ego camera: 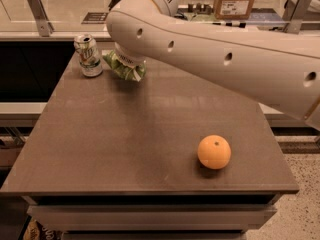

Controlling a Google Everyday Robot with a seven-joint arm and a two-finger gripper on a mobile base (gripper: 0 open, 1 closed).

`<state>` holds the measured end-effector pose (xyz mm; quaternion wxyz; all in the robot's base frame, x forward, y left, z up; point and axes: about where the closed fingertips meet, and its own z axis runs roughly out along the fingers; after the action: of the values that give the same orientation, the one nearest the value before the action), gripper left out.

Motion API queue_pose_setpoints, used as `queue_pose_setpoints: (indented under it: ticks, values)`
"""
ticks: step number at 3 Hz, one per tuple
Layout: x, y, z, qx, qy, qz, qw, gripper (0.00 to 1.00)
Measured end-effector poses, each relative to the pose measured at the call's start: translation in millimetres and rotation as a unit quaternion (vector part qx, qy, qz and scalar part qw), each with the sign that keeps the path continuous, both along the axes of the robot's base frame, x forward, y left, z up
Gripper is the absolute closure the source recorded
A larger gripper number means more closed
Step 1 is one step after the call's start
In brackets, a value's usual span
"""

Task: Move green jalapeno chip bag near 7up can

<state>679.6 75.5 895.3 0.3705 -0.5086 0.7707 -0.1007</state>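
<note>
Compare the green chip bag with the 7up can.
The green chip bag is crinkled and green; the 7up can is a white-and-green cylinder. The bag is under the gripper, partly hidden by the arm; the can stands upright and free. Both are side by side at the far left corner of the table.

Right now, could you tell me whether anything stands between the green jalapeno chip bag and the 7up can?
Nothing visible does. The green jalapeno chip bag, under the tool at the far table edge, is beside the 7up can, only a narrow gap between. The orange lies away, nearer the front.
</note>
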Motion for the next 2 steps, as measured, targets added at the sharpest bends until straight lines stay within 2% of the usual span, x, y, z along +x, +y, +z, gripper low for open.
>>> queue_pose_setpoints:
  ticks: [1,2]
  values:
    - [1.6,6.1,-10.3,-0.012,-0.011,-0.010,0.9998,1.00]
    - [1.8,5.3,-9.3,-0.012,-0.013,-0.012,0.9998,0.81]
